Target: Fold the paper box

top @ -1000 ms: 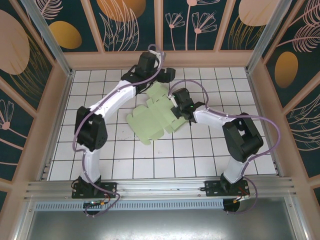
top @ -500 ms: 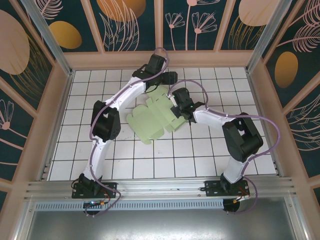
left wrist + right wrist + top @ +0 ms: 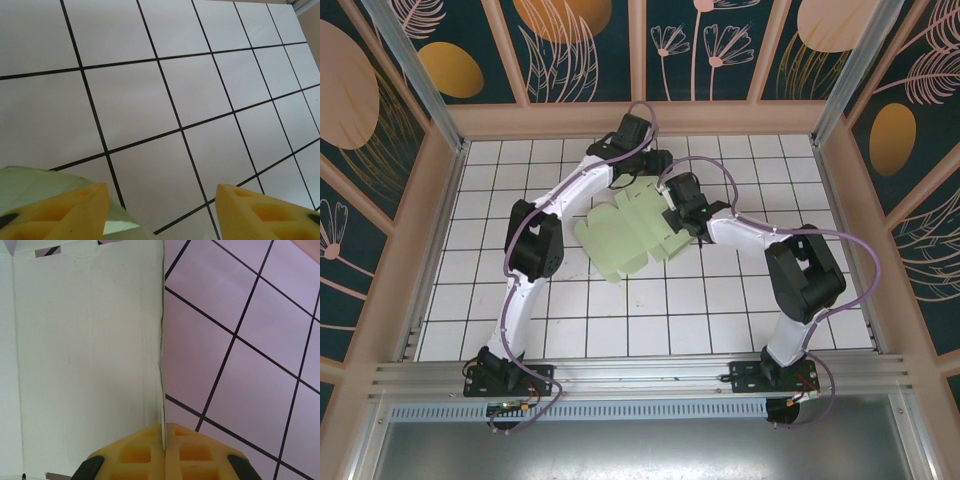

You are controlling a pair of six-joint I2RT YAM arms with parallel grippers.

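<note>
Paper box (image 3: 620, 240) edge sits clamped in right hand (image 3: 163, 432).

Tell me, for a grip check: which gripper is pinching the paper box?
The right gripper, shut on the paper box's edge; the left gripper stands open.

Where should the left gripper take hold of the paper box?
Probably its far flap edge, approached low from the far side. The paper box is thin card lying nearly flat, so only an edge fits between fingers; the right gripper pinches the right edge, and the open left gripper sits beside the far corner.
</note>
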